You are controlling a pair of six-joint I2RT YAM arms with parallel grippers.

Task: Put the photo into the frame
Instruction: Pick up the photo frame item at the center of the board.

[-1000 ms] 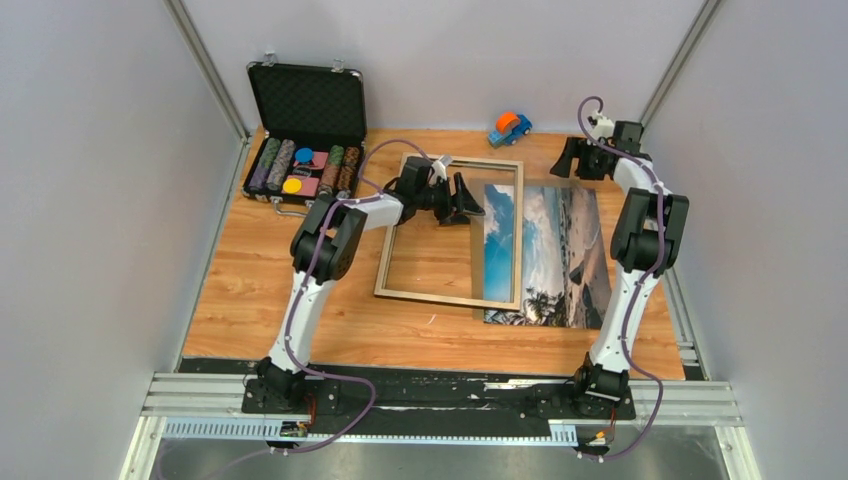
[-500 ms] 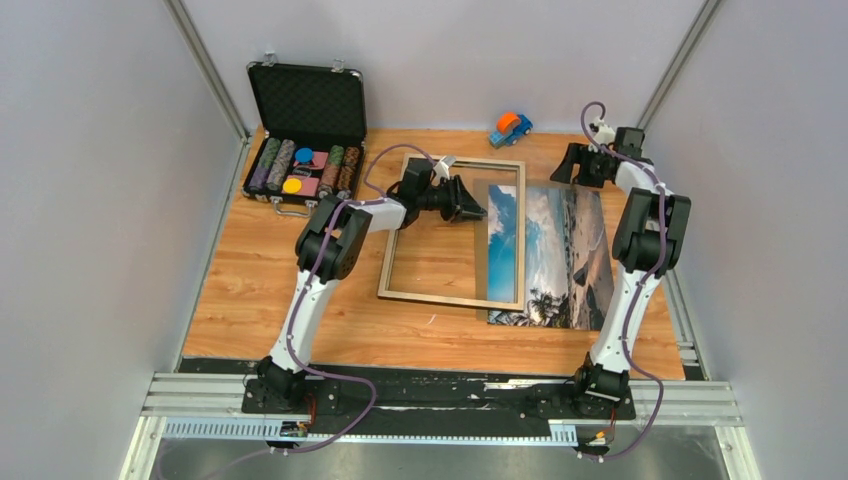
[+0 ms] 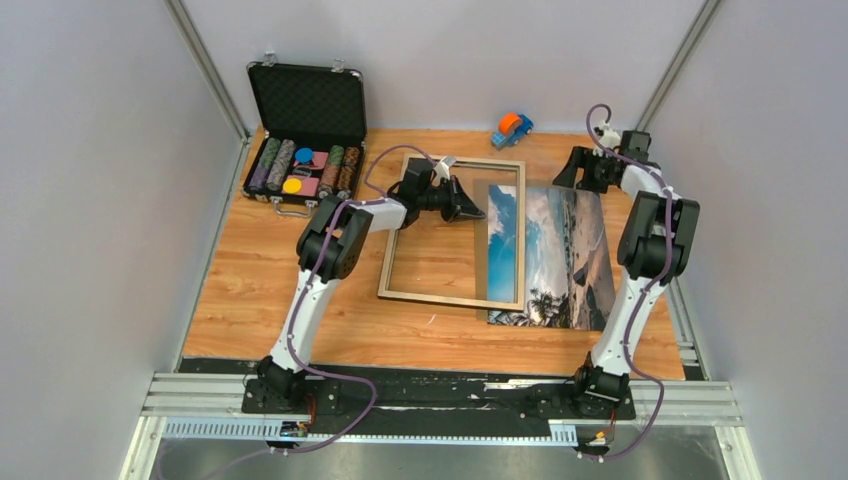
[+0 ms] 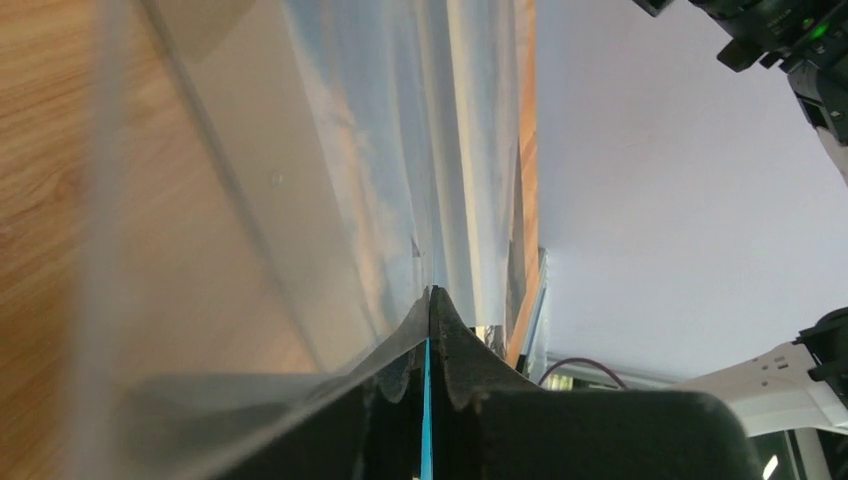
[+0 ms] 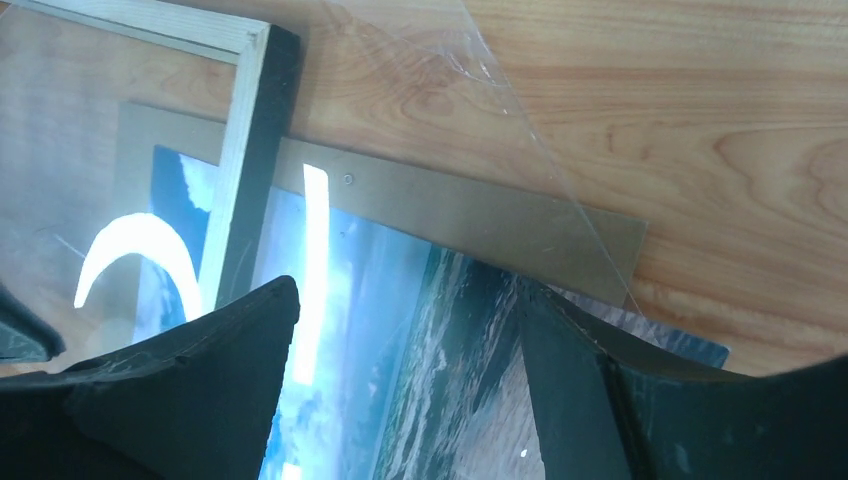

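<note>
Starting from the near edge of the table (image 3: 260, 290), the photo (image 3: 560, 250) lies flat on the right side with its beach scene facing up. It is not in the frame (image 3: 450, 298) yet. The frame sits just to its left, pale wood face up. Its right rail crosses over the photo's blue left strip, so the two overlap rather than nest.

In the right wrist view a plain brown backing board (image 5: 480, 215) shows under the photo's far edge. A loose clear pane (image 5: 520, 120) lies over both, with its corner reaching past them onto bare wood.

Further in, the left gripper (image 3: 470, 207) reaches over the frame's opening. Its jaws are pressed together on the left edge of that clear pane (the left wrist view shows the fingers (image 4: 455, 360) closed with only a thin bright line between them). The sheet rises away from the grip. The likely reason is that the pane covers the print, so it has to be lifted or slid aside before the photo can be handled.

Beyond that, the right gripper (image 5: 405, 300) hovers above the photo's far end with its fingers well apart and holding nothing. It looks ready to steady or take the print.

Against the far side stand an open poker chip case (image 3: 305, 130) and a toy car (image 3: 510, 126), both well apart from the work.
</note>
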